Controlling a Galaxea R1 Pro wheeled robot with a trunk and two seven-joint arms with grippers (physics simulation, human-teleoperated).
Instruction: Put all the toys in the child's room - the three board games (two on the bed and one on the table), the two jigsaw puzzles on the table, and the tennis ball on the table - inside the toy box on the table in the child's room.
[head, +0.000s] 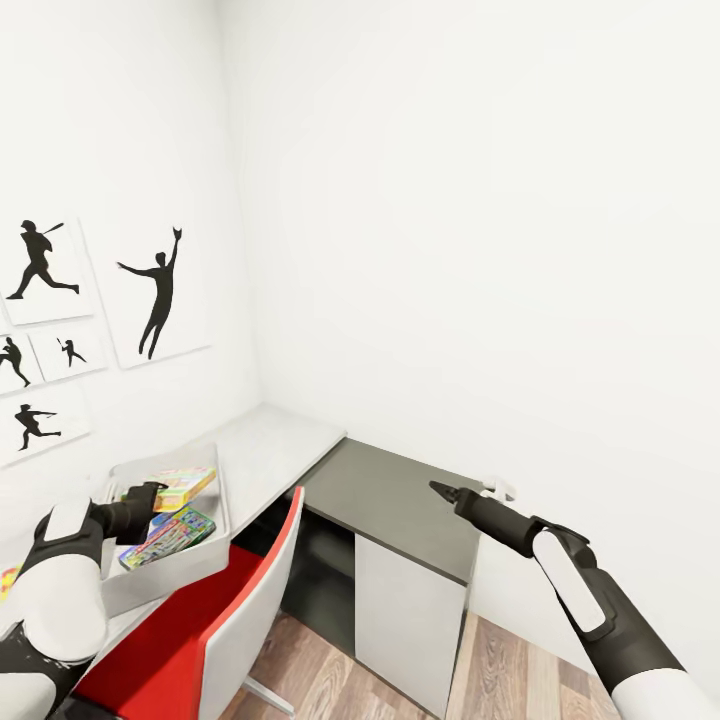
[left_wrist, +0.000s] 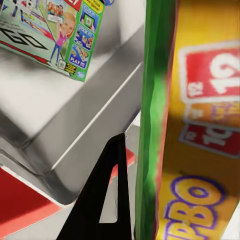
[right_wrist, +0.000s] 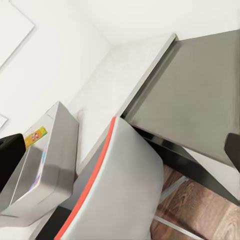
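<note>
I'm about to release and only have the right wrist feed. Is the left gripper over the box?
Observer: Yes. In the head view, the left gripper hangs above the box, which sits on the table.
Operator: Is it holding anything?
Observer: The yellow game is at its tip. In the left wrist view the game's green edge runs along one finger. The other finger is hidden, so I can't confirm the grip.
Operator: Anything in the box already?
Observer: A second game lies on the box floor, below the yellow one.
</note>
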